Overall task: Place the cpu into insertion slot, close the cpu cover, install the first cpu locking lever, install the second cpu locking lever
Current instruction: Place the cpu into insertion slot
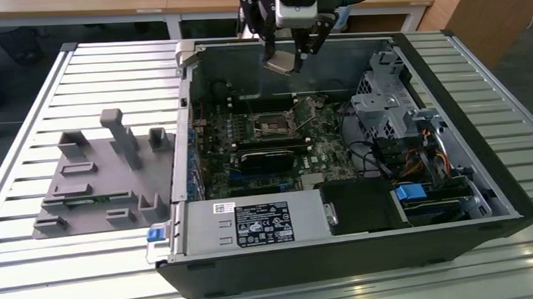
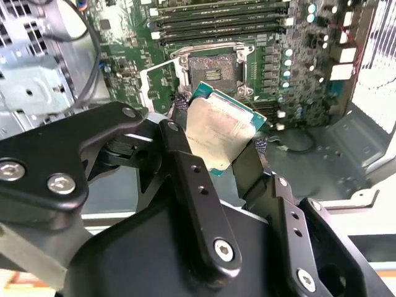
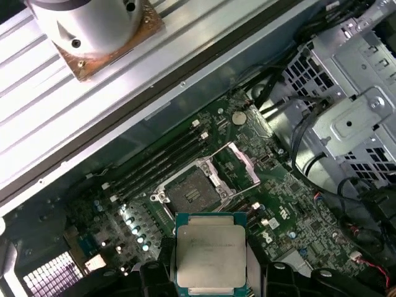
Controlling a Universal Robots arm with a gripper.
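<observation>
Black pincer (image 2: 220, 127) grips the small flat silver-beige square cpu (image 2: 213, 136) by opposite edges, which its fingers (image 2: 192, 179) cover, well above the uncovered dark-centred, silver-rimmed square insertion slot (image 3: 190, 193).

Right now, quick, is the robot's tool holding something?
The tool: holding the cpu, which is not yet in the insertion slot.

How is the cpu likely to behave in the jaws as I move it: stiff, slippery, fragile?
The cpu looks like a thin, rigid plate, so it probably won't flex. Its smooth metal face, pinched only at the edges by the jaws, might slip or twist if bumped. Being small and thin, it is likely light but fragile.
</observation>
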